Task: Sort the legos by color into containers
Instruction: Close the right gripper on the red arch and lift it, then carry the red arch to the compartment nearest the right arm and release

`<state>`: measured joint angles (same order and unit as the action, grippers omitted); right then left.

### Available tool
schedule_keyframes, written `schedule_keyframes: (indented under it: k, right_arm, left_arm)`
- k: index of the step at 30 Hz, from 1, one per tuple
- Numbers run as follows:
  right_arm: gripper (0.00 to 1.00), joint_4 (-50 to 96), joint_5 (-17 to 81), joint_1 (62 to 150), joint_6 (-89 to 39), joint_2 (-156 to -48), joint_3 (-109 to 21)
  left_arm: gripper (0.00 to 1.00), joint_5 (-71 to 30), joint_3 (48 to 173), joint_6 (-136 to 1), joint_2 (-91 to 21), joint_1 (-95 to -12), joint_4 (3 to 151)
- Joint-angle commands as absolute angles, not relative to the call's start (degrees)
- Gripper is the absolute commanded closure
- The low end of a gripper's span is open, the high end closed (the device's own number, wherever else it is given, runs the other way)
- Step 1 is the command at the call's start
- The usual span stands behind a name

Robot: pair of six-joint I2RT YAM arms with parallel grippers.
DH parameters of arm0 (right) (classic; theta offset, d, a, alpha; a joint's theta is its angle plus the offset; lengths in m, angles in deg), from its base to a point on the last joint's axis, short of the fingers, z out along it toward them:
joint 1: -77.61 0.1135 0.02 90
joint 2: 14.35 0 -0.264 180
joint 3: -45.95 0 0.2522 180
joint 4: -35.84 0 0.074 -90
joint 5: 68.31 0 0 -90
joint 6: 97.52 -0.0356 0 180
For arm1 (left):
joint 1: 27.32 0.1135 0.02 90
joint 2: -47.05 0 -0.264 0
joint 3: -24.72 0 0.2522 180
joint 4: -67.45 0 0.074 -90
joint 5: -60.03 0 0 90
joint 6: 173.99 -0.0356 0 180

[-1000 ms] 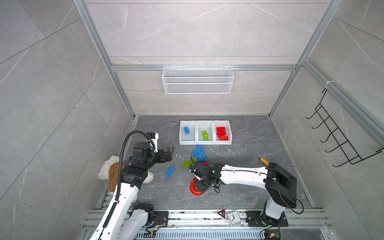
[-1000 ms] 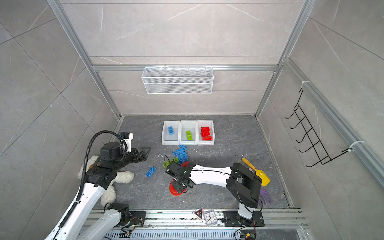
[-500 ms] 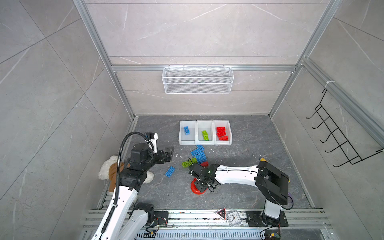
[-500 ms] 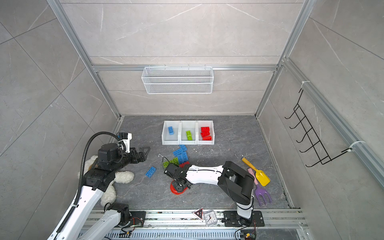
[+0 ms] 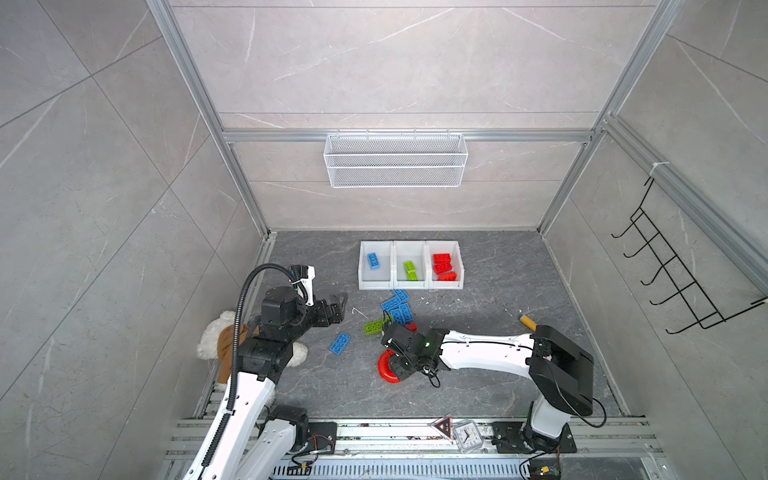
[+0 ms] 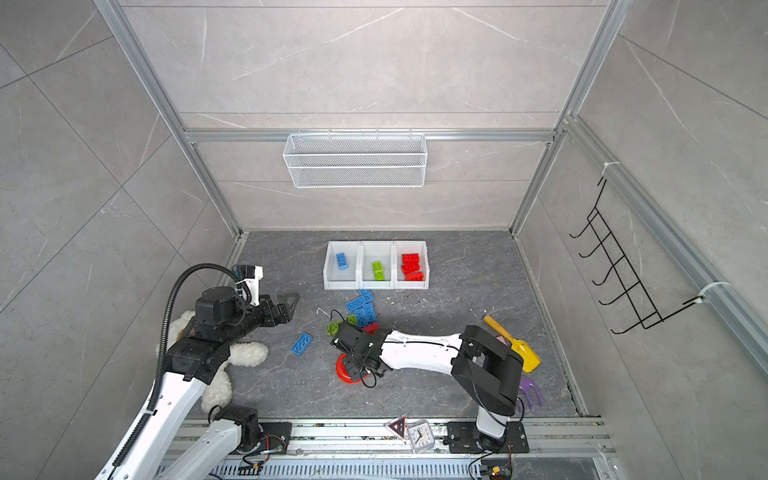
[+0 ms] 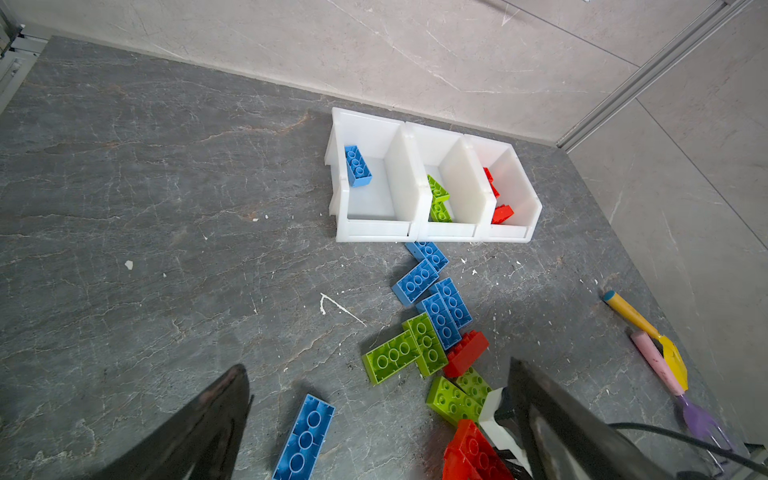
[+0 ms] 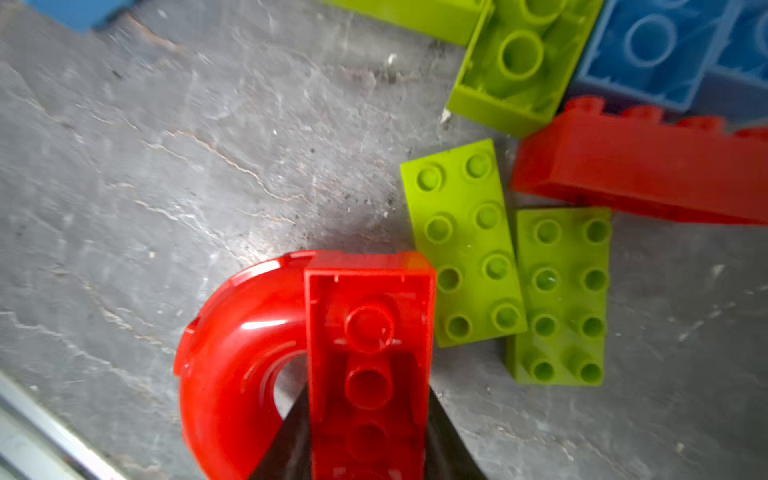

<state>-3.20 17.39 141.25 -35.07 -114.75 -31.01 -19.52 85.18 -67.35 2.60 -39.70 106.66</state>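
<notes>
The right tool is clamped on a red lego brick. One dark finger presses each long side, and the brick's hollow underside is turned to the wrist camera. The held brick overlaps a red curved piece; whether the two touch cannot be told. This grip sits well out from the row of three white bins, on the robot's side of it, beyond the loose pile.

Just beside the held brick lie two green studs-up bricks, side by side and touching. Past them toward the bins is a red brick on its side. Nearer the bins, a cluster of blue bricks reaches almost to the middle bin's front wall, with green upturned bricks at its robot-side end. A lone blue brick lies apart, further from the bins and off to the left in both top views.

Within the row, the left bin holds a single blue brick, the middle bin green bricks and the right bin red bricks.

The left tool hangs with its jaws wide apart, holding nothing, off the left end of the bins.
</notes>
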Motion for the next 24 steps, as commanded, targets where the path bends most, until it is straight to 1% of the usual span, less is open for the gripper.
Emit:
schedule_keyframes:
  k: [1,8,15,20,24]
  right_arm:
    - [0.78,-1.77,17.91,140.01,-36.47,-112.28,-30.17]
    - [0.81,0.60,20.98,135.22,-36.47,-106.76,-28.42]
    - [0.81,0.61,27.48,124.48,-32.67,-102.12,-29.06]
    - [0.82,-3.45,27.91,116.30,-26.54,-102.88,-34.38]
    - [0.82,-3.41,29.42,108.44,-22.05,-106.17,-38.53]
  left_arm:
    - [0.00,-19.86,85.59,-68.52,2.66,-39.92,105.30]
    - [0.00,-19.83,86.10,-69.52,2.14,-39.96,106.04]
    - [0.00,-21.05,87.10,-70.46,0.75,-39.95,107.62]
    - [0.00,-23.43,87.22,-71.20,0.64,-39.94,108.44]
    - [0.00,-24.44,87.01,-71.22,-0.33,-39.92,108.25]
